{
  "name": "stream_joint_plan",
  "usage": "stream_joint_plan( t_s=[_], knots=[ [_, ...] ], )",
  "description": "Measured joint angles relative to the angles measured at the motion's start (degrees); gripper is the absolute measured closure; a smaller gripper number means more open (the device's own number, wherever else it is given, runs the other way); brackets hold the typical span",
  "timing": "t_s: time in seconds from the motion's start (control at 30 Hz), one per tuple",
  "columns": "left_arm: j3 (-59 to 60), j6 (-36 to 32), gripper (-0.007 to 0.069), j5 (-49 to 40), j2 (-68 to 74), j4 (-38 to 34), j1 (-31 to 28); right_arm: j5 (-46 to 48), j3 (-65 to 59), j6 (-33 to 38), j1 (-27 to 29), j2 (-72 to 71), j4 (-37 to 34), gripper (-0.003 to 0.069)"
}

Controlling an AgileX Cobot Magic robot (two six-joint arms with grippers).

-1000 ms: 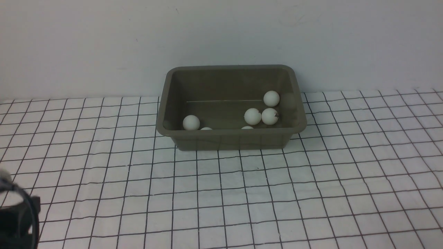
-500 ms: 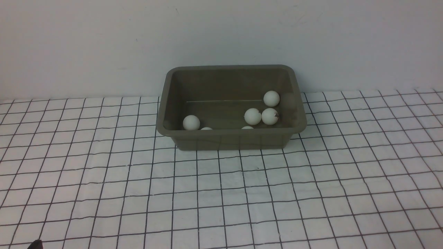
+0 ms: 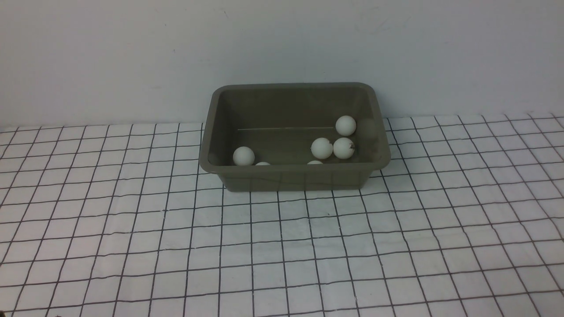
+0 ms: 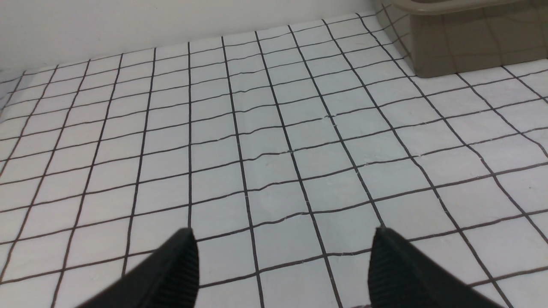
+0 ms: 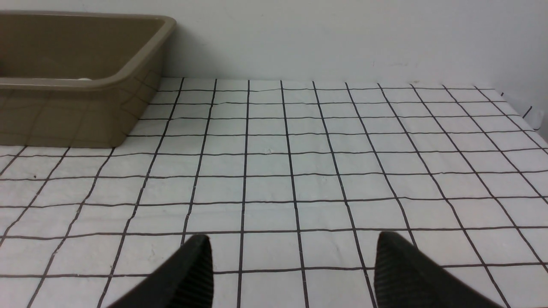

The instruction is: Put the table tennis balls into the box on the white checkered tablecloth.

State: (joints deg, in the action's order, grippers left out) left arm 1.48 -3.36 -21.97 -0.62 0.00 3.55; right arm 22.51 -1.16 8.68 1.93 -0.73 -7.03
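Now looks tidy. Shows six table tennis balls (image 3: 321, 148) inside the box (image 3: 294, 174): three bunched near the box's right wall, one by its left wall, two peeking over its near wall (only the tops show, so maybe hides more down there). Finds no ball on the white checkered tablecloth (image 3: 282, 246) around the box, in any view.

Left gripper (image 4: 282, 256): was poking into the front view a moment ago, far in front of the box and to its left. Now gone from that view, lowered and still well away from the box. Keeps its fingers wide apart, with nothing between them, just cloth below.

Right gripper (image 5: 293, 261): sits off to the right of the box and in front of it. Fingers apart too, holding nothing.

Most likely means the last ball is dropped in and the job is done, or very nearly. Leaves nothing on the cloth to pick up.
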Motion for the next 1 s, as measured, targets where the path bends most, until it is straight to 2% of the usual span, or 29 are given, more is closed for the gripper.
stream_joint_plan(
  t_s=[1.0],
  knots=[
    [-0.05,-1.3,0.0146,-0.46,0.0,0.0,-3.37,0.0,0.0,0.0,0.0,0.0,0.0,0.0197]
  ],
)
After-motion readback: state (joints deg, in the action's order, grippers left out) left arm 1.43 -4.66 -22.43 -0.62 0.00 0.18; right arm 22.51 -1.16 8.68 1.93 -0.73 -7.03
